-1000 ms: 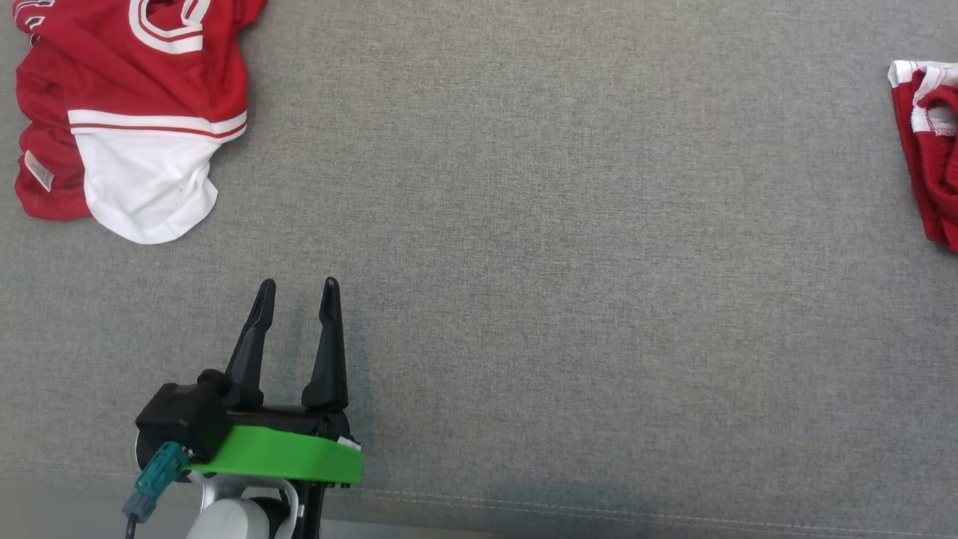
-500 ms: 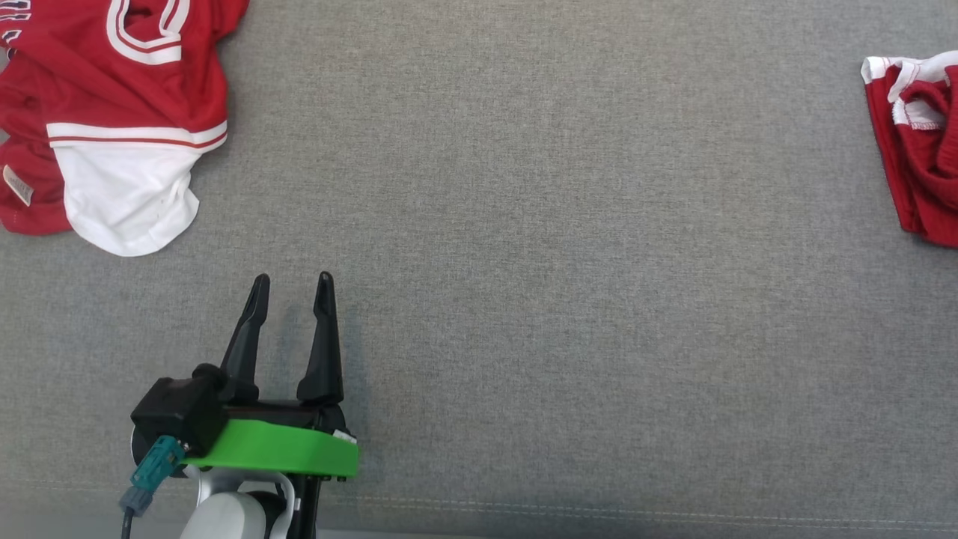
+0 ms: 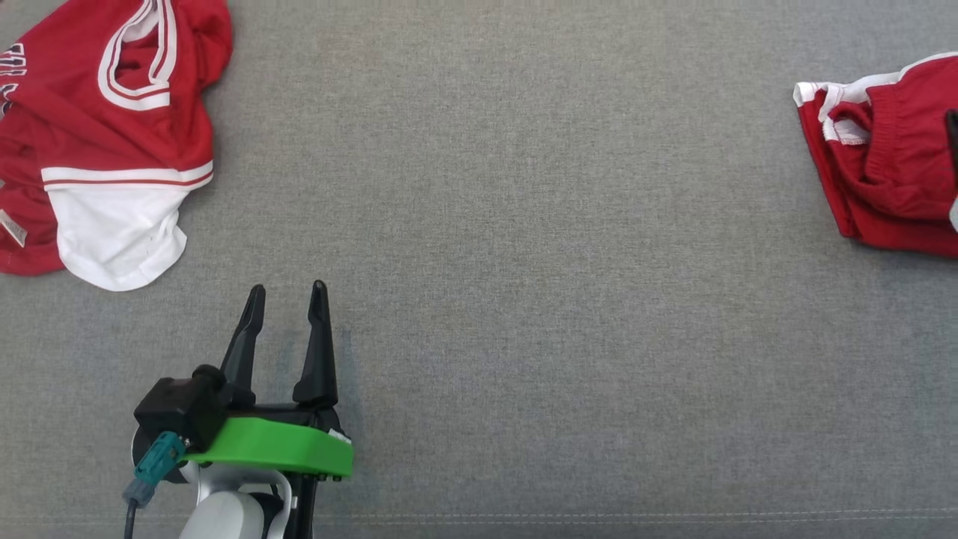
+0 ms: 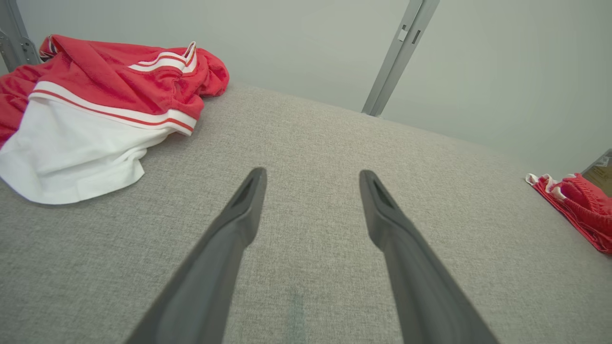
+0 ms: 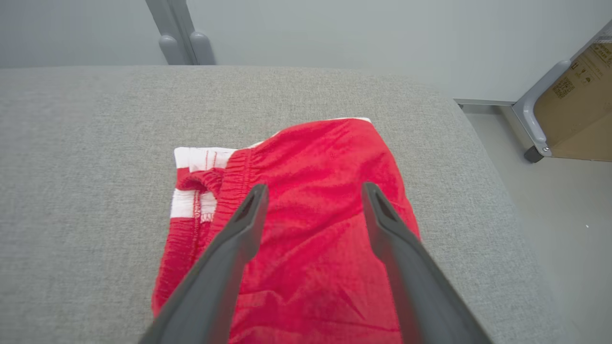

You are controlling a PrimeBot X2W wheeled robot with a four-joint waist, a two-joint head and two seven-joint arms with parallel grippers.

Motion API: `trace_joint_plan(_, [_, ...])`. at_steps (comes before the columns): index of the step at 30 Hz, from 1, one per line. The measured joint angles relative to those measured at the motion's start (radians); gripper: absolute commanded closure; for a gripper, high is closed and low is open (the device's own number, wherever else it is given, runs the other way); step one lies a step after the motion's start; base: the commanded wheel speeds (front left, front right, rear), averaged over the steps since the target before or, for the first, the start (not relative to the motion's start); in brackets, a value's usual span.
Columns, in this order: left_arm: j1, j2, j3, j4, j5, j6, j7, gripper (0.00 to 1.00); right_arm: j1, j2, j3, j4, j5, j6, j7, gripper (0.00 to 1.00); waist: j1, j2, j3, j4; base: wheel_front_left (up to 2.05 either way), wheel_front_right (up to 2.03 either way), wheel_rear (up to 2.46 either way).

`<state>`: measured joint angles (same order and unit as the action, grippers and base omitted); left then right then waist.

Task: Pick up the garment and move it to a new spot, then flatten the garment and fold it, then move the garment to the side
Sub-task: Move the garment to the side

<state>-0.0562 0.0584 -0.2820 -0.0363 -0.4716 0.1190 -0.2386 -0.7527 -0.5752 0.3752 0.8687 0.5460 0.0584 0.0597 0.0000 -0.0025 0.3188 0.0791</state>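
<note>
The garment, a folded pair of red shorts (image 5: 315,229) with white trim, lies near the right end of the grey cushioned surface (image 3: 524,262), also seen at the right edge of the head view as red shorts (image 3: 883,180). My right gripper (image 5: 311,191) hovers just over it, open, with nothing between its fingers. One dark finger (image 3: 953,138) shows at the head view's right edge. My left gripper (image 3: 289,287) rests open low over bare fabric at the lower left, its fingers (image 4: 239,220) spread and holding nothing.
A crumpled red and white jersey (image 3: 112,150) lies at the far left, up and left of the left gripper; it appears as the jersey (image 4: 100,105) in the left wrist view. Beyond the surface's right end are floor and a cardboard box (image 5: 578,119).
The head camera has turned, so both red garments sit lower and further left and more of the shorts shows. My right gripper has opened over the shorts. The left gripper has not moved.
</note>
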Motion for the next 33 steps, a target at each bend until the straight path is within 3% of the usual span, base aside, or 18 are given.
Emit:
trace_joint_plan(8, [-0.01, -0.001, -0.006, 0.043, 0.0, -0.005, -0.001, 0.0, 0.01, 0.1, 0.058, -0.066, -0.012, 0.03, -0.082, 0.0, 0.0, 0.0, -0.072, -0.019, 0.0, 0.0, 0.0])
trace_joint_plan(18, [-0.025, -0.004, 0.003, 0.099, 0.001, -0.005, -0.001, 0.0, 0.115, 0.249, 0.098, -0.144, -0.026, 0.026, -0.251, 0.0, 0.0, 0.0, -0.166, -0.026, 0.0, 0.0, 0.0])
trace_joint_plan(24, [-0.021, -0.004, 0.024, 0.122, 0.0, -0.005, -0.001, 0.0, 0.178, 0.318, 0.098, -0.176, -0.027, -0.006, -0.304, 0.0, 0.0, 0.0, -0.209, -0.03, 0.0, 0.0, 0.0])
trace_joint_plan(27, [-0.004, -0.004, 0.034, 0.125, -0.005, -0.005, -0.002, 0.0, 0.231, 0.346, 0.09, -0.206, -0.027, -0.051, -0.306, 0.0, 0.0, 0.0, -0.24, -0.038, 0.0, 0.0, 0.0])
trace_joint_plan(33, [0.027, -0.004, 0.058, 0.128, -0.009, -0.004, -0.004, 0.0, 0.299, 0.38, 0.085, -0.264, -0.036, -0.104, -0.307, 0.0, 0.0, 0.0, -0.274, -0.064, 0.0, 0.0, 0.0])
